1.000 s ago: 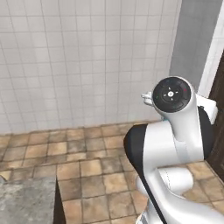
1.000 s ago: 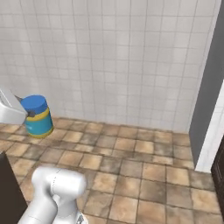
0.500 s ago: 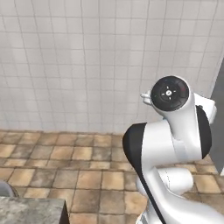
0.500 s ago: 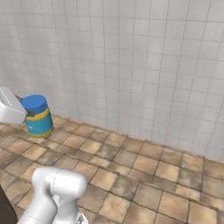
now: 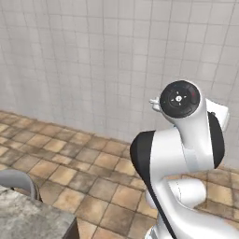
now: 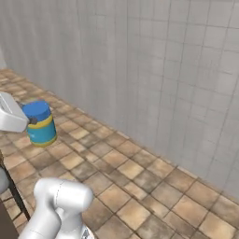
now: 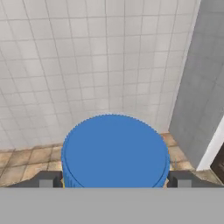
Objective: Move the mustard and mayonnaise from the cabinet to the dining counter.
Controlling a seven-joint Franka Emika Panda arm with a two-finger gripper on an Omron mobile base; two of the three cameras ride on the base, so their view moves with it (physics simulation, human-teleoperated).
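To the left of the white arm, the left base view catches a grey marble counter corner (image 5: pixel 28 217) and curved stool back (image 5: pixel 21 179). Right base view: blue-lidded mayonnaise jar (image 6: pixel 41 123) airborne above brown floor tiles (image 6: pixel 140 182). Hand view: gripper (image 7: pixel 114 178) fingers (image 7: pixel 48 179) pinching its lid, white-tiled wall (image 7: pixel 87 57) ahead.

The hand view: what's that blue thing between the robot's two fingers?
The mayonnaise jar's blue lid fills the gap between the gripper fingers, one dark tip at each side. The right base view shows the jar held too.
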